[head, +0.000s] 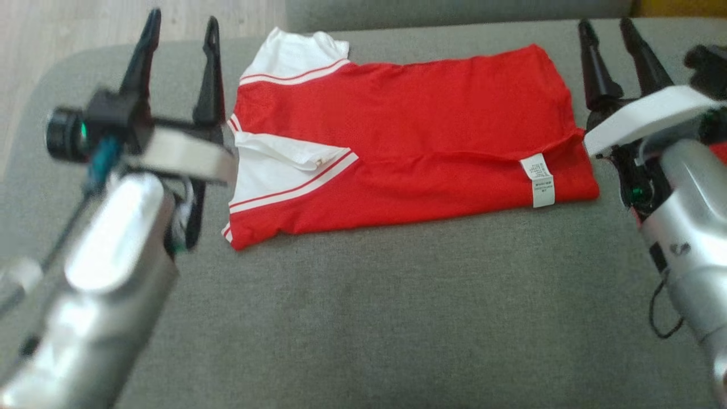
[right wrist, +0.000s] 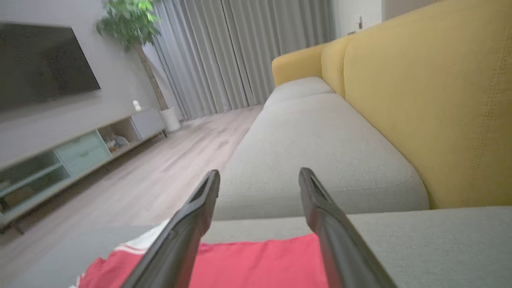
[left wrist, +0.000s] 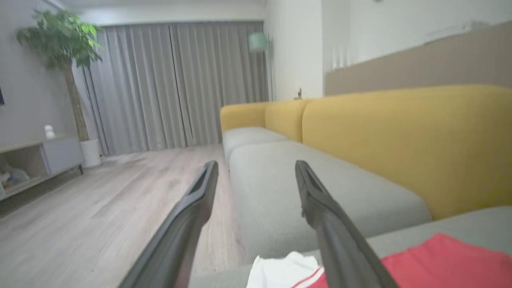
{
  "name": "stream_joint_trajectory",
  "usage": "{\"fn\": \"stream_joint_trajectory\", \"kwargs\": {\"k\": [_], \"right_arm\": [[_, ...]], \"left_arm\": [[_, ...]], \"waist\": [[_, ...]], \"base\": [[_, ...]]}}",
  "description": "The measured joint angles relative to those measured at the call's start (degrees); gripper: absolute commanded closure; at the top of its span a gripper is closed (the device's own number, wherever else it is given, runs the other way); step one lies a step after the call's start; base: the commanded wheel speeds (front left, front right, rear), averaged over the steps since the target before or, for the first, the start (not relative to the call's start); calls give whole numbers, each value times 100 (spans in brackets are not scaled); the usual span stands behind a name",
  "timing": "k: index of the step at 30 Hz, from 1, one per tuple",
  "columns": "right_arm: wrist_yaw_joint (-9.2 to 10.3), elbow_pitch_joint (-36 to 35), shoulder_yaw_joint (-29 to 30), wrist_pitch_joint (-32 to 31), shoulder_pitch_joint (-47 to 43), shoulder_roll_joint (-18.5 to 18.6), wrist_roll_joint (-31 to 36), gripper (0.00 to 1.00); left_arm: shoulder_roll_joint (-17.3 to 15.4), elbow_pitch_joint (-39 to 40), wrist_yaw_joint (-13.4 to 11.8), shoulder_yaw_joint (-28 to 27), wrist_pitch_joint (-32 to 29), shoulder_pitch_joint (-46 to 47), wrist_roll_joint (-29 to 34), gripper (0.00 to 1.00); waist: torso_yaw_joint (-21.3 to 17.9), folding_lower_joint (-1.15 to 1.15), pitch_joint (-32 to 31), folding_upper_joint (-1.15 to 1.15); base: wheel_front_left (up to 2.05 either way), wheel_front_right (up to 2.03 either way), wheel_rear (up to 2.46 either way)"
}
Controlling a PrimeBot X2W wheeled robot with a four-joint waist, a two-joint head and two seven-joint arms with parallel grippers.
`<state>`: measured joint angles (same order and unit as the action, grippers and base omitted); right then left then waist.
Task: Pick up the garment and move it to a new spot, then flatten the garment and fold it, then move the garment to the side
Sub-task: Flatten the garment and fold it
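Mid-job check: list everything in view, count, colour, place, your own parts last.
folded short-sleeved fabric garment: one, red with white sleeves, flat on the seat between the grippers
sewn care label: one, white, garment's right end
upholstered sofa seat cushions: three, grey, in a row
padded sofa backrest: one, yellow, behind the cushions
leafy potted plant: one, green, beside the curtains
pleated curtains: one set, grey, far wall
flat television: one, black, wall above cabinet
low media cabinet: one, pale, under the television
wooden plank floor: one, light, beside the sofa
left gripper: one, dark, open, at sleeve end
right gripper: one, dark, open, at label end
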<state>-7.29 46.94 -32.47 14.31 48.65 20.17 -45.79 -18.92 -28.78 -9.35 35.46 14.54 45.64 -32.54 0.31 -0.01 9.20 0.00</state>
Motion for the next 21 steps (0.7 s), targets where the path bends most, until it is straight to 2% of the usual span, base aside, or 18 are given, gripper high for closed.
{"fn": "stream_joint_trajectory", "kwargs": {"k": [2, 4, 7, 10, 14, 21], "right_arm": [[0, -423, 701, 3, -355, -166, 399, 0], [0, -906, 1391, 8, -828, -342, 1003, 0], [0, -1568, 2175, 8, -1828, -825, 1806, 0], [0, -1972, 2581, 8, -2896, -1371, 2352, 0], [0, -2314, 2800, 8, -3746, -1625, 2687, 0], [0, -2660, 2820, 8, -3814, -1690, 2822, 0]], "left_arm": [[80, 644, -281, -368, 21, -564, 297, 0], [258, 1147, -444, -708, 23, -1228, 466, 0], [567, 1572, -485, -984, 22, -2227, 794, 0], [805, 1784, -466, -1202, 21, -2971, 1032, 0], [932, 1870, -168, -1496, 21, -3600, 1272, 0], [1124, 1618, 272, -1917, 19, -3623, 1608, 0]], "waist": [[11, 0, -87, 0], [17, -1, -150, 0], [18, 0, -240, 0], [20, 0, -323, 0], [7, -1, -344, 0], [-92, 1, -132, 0]], "base": [[0, 0, 0], [0, 0, 0], [0, 0, 0], [0, 0, 0], [0, 0, 0], [0, 0, 0]]}}
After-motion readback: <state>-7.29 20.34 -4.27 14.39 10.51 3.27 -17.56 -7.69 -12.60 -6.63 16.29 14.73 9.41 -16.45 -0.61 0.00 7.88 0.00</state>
